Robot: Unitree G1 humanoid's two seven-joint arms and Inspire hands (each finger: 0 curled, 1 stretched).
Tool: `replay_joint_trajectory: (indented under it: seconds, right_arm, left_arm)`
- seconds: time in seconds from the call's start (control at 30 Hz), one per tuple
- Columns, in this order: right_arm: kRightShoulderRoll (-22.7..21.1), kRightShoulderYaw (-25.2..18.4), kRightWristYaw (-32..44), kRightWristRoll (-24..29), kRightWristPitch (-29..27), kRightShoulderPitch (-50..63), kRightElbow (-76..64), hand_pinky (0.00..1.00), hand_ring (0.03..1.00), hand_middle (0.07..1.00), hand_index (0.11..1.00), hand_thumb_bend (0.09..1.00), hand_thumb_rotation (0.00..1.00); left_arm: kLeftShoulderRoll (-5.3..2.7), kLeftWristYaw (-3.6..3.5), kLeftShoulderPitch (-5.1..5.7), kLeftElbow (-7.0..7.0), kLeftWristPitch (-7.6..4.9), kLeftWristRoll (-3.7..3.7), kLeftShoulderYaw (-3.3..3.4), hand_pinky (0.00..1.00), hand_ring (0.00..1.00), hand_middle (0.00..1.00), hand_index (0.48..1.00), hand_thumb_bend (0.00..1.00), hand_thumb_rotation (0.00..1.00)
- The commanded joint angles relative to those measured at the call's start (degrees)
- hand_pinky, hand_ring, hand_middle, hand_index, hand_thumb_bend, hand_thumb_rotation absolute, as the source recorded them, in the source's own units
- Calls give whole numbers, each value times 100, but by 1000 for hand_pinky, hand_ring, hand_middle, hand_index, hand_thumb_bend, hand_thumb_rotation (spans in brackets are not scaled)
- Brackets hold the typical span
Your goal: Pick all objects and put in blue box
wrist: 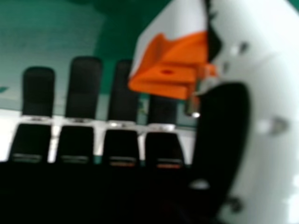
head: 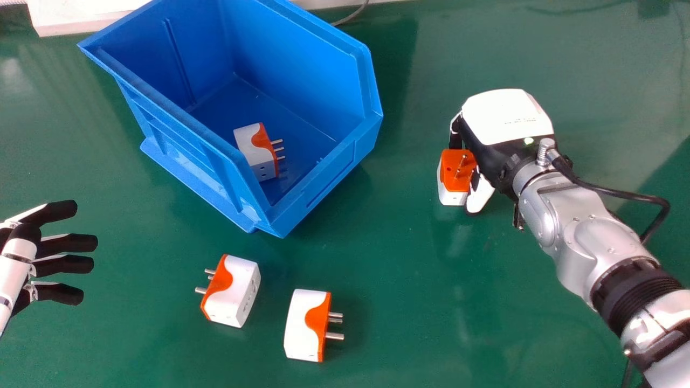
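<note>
1. A smooth, glossy green tabletop point(head: 388, 269) spreads across the head view, with pale glints of light on it and soft shadows, a broad one at the right edge. Its green surface also shows in the right hand view.
2. A white, straight-edged object point(head: 81, 19), material unclear, lies at the far side, cut off by the head view's top edge towards the left.
3. A thin grey cable point(head: 353, 16) curves up out of the head view at the top, near the middle.
4. A dark patch point(head: 653, 7), too indistinct to identify, sits at the head view's top edge, far right.
</note>
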Motion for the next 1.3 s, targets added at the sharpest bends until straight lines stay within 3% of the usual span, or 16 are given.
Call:
replay_joint_trajectory:
  seconds: [0.0,0.1,0.37,0.57,0.83,1.03,1.17,1.27]
  right_arm:
    - [82,-61,-13,138,-37,124,15,420,461,522,447,513,0]
    - [68,-133,31,207,16,180,-63,401,454,520,455,509,0]
    - [-13,-238,-19,234,48,295,-373,380,445,524,468,504,0]
    - [-104,-377,-50,275,25,438,-843,368,444,528,472,501,0]
    - [-387,-680,-236,371,-238,1007,-1947,360,443,527,472,500,0]
    - [-549,-896,-196,366,-275,1418,-2793,346,440,530,489,497,0]
    - [-644,-1058,-78,382,-319,1757,-3530,342,440,532,494,496,0]
    - [-658,-1136,-11,353,-308,1923,-3915,341,443,533,495,495,0]
  left_arm:
    - [47,-2,11,-124,0,-35,25,554,675,706,807,258,940]
    - [54,17,-49,-116,32,-2,-14,554,675,706,807,262,939]
    - [116,76,-367,91,70,174,-169,554,674,704,805,268,937]
    - [183,115,-749,421,72,317,-316,552,672,702,803,274,935]
    - [240,216,-1263,749,149,483,-535,554,673,702,802,287,932]
    - [243,313,-1477,824,223,559,-679,565,678,704,802,297,924]
    - [245,383,-1639,954,212,601,-781,570,681,706,803,288,920]
    - [235,420,-1698,1005,197,631,-832,574,683,708,803,277,917]
